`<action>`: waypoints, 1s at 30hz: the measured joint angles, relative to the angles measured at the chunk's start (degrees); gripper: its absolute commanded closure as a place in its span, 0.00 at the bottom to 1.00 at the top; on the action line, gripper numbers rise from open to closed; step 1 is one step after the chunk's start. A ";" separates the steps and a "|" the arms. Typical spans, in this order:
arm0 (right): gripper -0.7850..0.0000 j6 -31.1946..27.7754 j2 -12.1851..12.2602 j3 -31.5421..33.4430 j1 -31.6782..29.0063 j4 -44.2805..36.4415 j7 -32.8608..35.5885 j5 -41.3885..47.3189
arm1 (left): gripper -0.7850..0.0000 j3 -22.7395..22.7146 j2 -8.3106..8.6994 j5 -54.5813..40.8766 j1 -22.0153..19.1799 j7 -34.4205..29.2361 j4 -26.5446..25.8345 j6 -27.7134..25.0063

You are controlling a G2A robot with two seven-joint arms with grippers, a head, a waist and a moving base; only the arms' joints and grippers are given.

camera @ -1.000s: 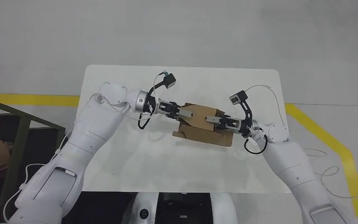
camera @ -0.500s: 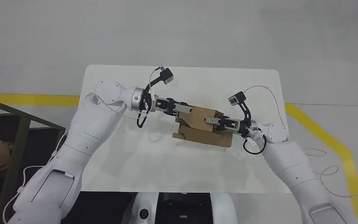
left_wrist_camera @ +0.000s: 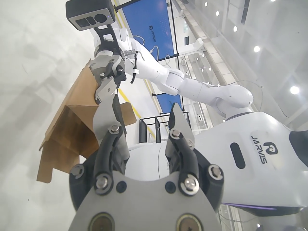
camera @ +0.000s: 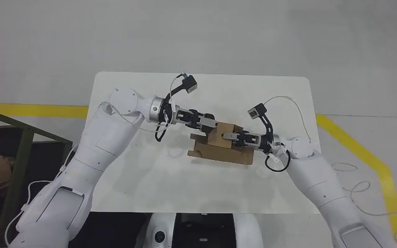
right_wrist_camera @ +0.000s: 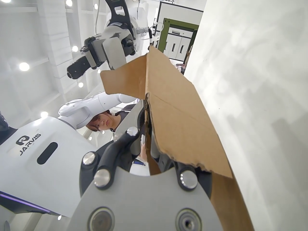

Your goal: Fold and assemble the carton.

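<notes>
The carton (camera: 222, 144) slid left, lying long-ways across the counter (camera: 130, 180). The right gripper (camera: 235, 137) fingers pinch its end; the left gripper (camera: 211, 125) fingers are spread apart.

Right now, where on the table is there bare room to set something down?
Bare table lies between the carton and the near edge, and along the far edge. Crowded mid-table: left gripper and right gripper at the carton.
</notes>
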 measured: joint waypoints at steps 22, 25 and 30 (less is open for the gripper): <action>1.00 -0.08 -0.58 -0.72 0.22 -0.97 -0.09 -0.45 | 0.55 2.60 -0.07 9.02 -0.92 1.14 -3.18 2.55; 1.00 -0.07 -0.64 -0.75 0.25 -0.97 -0.07 -0.49 | 0.55 2.91 0.00 10.65 -0.92 1.28 -3.65 2.89; 1.00 -0.03 -0.73 -0.70 0.28 -0.79 -0.04 -0.52 | 0.54 3.17 0.03 11.27 -0.94 1.00 -4.10 2.93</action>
